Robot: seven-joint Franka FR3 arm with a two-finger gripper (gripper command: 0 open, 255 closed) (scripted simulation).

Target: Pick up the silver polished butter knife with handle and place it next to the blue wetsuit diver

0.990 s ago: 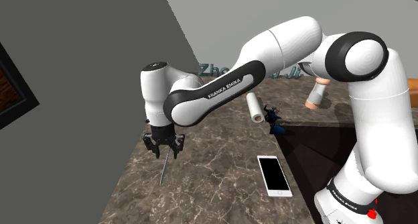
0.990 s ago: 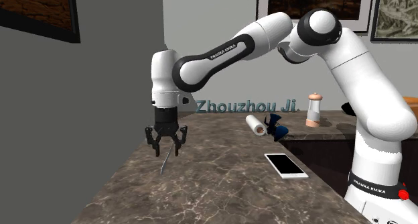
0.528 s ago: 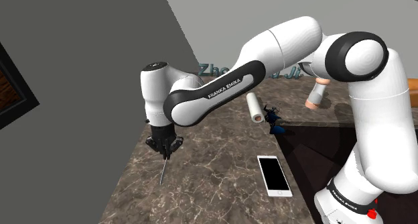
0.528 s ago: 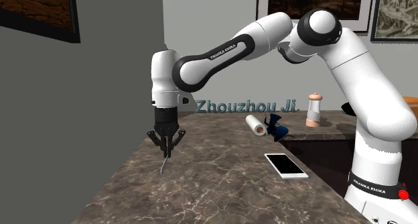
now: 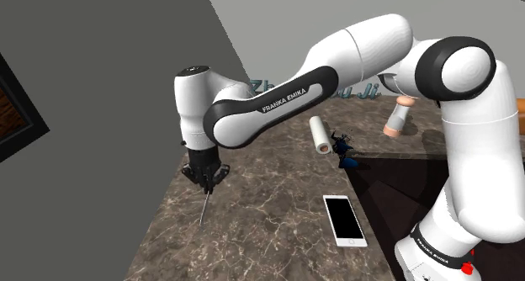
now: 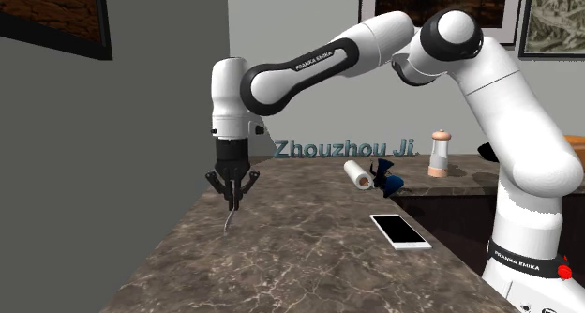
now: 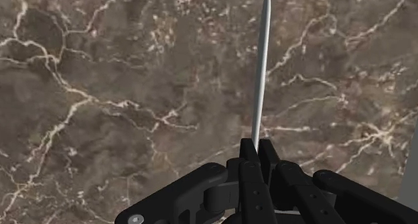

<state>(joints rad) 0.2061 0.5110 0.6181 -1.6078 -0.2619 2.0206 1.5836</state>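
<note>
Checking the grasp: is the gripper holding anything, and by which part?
Yes. The gripper is shut on the slim silver knife, clasping it at one end; the rest of the knife juts out ahead.

Gripper (image 6: 231,200) pinches thin knife (image 6: 228,221) at top. Knife hangs down over brown marble counter (image 6: 300,264). Far right: white roll (image 6: 357,174) just beside blue diver (image 6: 385,178). Phone (image 6: 400,231) nearer.

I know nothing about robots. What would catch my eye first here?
The big white arm arching over a dark marbled counter, its black hand pinching a thin silver knife that points down at the counter near the second exterior view's left. Toward that view's right sit a phone, a white roll and a small blue diver.
</note>
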